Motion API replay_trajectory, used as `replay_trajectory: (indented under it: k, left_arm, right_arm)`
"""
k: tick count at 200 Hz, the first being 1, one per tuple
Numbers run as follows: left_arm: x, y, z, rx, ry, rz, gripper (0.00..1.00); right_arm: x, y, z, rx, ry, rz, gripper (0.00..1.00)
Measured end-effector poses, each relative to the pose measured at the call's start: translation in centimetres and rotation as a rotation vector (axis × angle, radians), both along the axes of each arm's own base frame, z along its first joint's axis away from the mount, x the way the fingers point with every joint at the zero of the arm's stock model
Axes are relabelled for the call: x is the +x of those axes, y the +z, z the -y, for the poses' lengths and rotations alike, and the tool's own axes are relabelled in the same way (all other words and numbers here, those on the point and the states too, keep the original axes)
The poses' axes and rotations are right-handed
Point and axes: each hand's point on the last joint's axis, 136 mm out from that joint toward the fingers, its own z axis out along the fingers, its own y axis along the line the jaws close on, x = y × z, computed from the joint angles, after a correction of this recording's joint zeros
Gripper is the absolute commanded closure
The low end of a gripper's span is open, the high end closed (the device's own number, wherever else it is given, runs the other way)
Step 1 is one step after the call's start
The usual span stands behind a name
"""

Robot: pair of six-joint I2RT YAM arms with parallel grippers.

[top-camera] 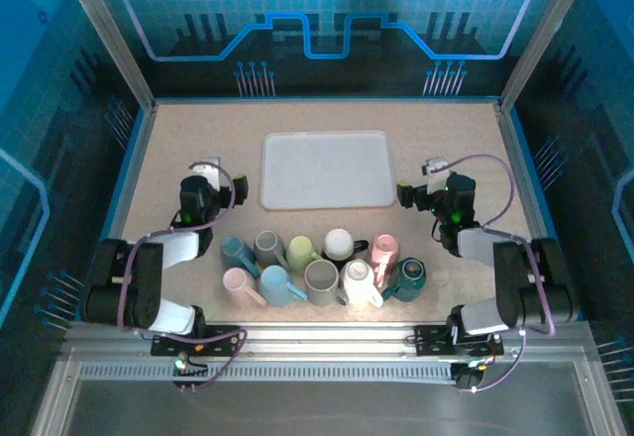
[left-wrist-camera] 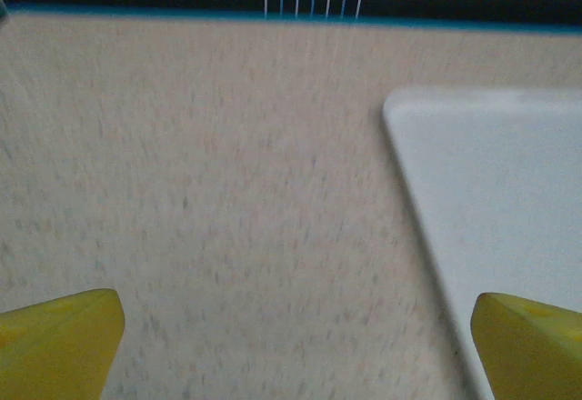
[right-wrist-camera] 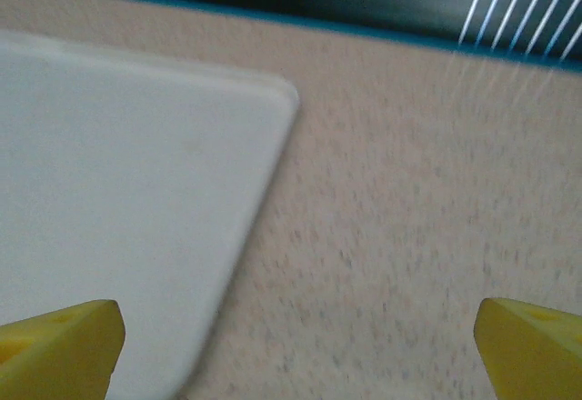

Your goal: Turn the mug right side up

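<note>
Top external — about ten mugs [top-camera: 320,280]

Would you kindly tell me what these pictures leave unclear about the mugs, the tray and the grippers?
- Top view: the mugs are too small and crowded to tell which stand upside down.
- Left wrist view: the tray runs off the right edge; the open fingers of the left gripper are cut by the bottom edge.
- Right wrist view: blurred; the tray runs off the left edge, the fingers of the right gripper off the bottom.
</note>
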Motion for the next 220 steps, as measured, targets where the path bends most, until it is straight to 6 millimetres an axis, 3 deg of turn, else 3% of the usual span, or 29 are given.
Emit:
replay_trajectory:
  k: [36, 55, 67, 94, 115, 134, 162, 189, 220]
  left_arm:
    - [0.0, 10.6, 3.3, -0.055, -0.066, 0.207, 0.01]
    - [-1.3, 15.8, 5.8, -0.152, -0.120, 0.268, 0.01]
    - [-3.1, 18.9, 7.8, -0.233, -0.172, 0.294, 0.01]
    - [-8.1, 22.6, 11.6, -0.349, -0.276, 0.234, 0.01]
    - [-10.5, 24.1, 13.3, -0.359, -0.313, 0.075, 0.01]
    - [-11.7, 23.1, 12.4, -0.374, -0.243, -0.082, 0.01]
    - [-14.9, 16.8, 9.5, -0.434, -0.060, -0.329, 0.01]
    - [-18.5, 12.8, 7.2, -0.490, 0.082, -0.463, 0.01]
    - [-20.0, 10.3, 6.4, -0.555, 0.175, -0.539, 0.01]
  right_arm:
    - [-0.7, 10.6, -4.2, 0.115, 0.067, 0.193, 0.00]
    - [-2.8, 15.8, -8.0, 0.188, 0.161, 0.250, 0.00]
    - [-4.6, 18.7, -10.6, 0.216, 0.231, 0.265, 0.00]
    - [-9.6, 23.9, -14.4, 0.244, 0.286, 0.240, 0.00]
    - [-12.2, 25.6, -13.6, 0.254, 0.263, 0.144, 0.00]
    - [-13.8, 25.7, -11.0, 0.276, 0.221, 0.099, 0.00]
    - [-15.5, 22.7, -8.0, 0.314, 0.145, -0.019, 0.00]
    - [-15.0, 18.2, -9.0, 0.286, 0.106, -0.256, 0.00]
    - [-15.7, 12.0, -10.6, 0.224, 0.073, -0.512, 0.00]
